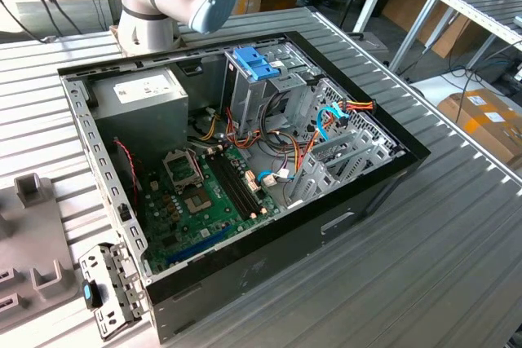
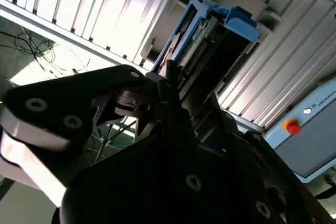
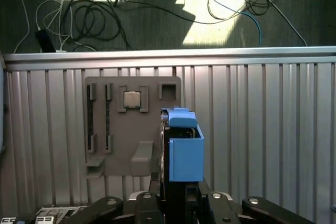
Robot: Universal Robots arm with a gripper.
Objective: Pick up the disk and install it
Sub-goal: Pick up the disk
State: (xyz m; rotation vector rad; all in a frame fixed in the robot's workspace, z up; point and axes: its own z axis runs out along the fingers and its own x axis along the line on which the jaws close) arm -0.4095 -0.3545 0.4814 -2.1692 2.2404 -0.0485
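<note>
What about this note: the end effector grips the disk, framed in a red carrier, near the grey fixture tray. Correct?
Not quite: the carrier is light blue, not red, as the first wrist view shows. The end effector does grip the disk near the grey fixture tray.

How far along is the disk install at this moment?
Pickup looks done: in the first wrist view the pincer is shut on the disk, with the grey tray behind it. Installation is left: the disk is not yet in the open computer case seen in the exterior view.
</note>
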